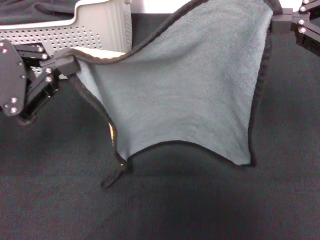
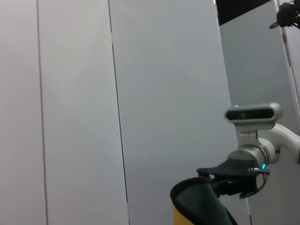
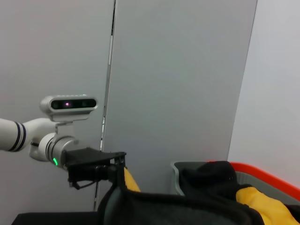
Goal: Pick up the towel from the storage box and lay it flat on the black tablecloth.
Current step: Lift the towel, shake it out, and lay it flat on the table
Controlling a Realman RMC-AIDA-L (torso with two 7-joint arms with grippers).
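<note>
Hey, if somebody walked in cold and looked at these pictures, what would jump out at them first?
The towel, grey-teal face toward the head camera, hangs stretched in the air between both arms above the black tablecloth. The left gripper pinches one top corner at the left, the right gripper the other at the upper right, and the lower edge sags with one corner curling down. Behind the left arm stands the storage box, light grey and perforated.
</note>
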